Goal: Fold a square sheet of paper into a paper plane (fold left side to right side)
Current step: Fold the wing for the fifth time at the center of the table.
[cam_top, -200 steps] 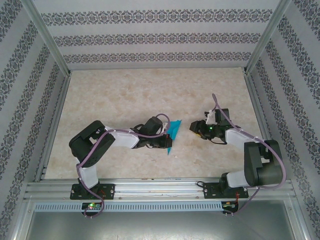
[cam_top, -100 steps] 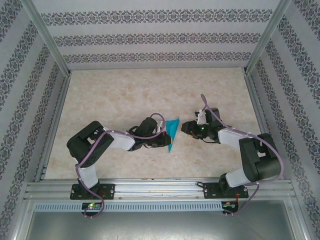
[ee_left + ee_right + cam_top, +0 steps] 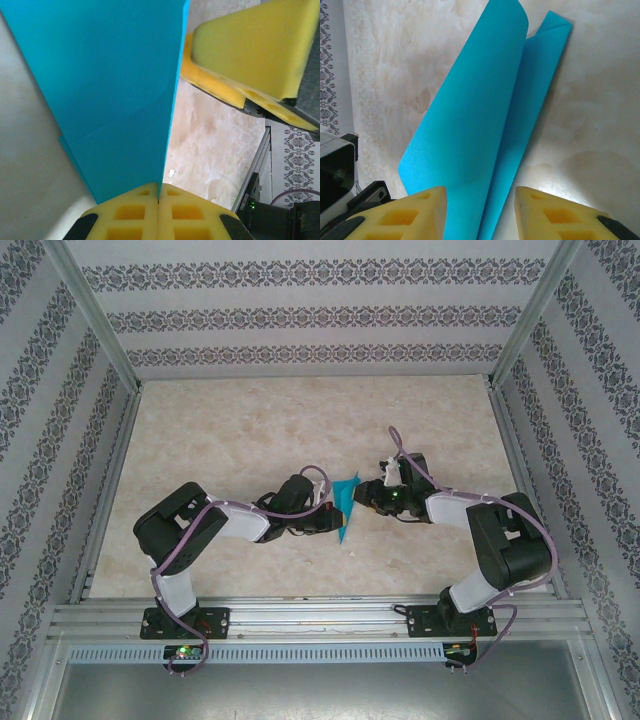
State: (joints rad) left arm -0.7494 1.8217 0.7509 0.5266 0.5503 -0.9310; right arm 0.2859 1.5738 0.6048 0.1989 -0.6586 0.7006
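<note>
Change: right gripper (image 3: 365,496) has advanced left to the sheet of paper (image 3: 347,500).
Left gripper (image 3: 159,199): clenched on the sheet's edge.
Right jaws: spread, straddling the raised flap.
Sheet: mid-table (image 3: 300,430), partly folded, between grippers.
Risk: misaligned closing could skew the crease.

table (image 3: 250,430): you've got a marbled beige top, middle of frame.
on it: square sheet of paper (image 3: 347,502), one flap flat, the other curling up.
</note>
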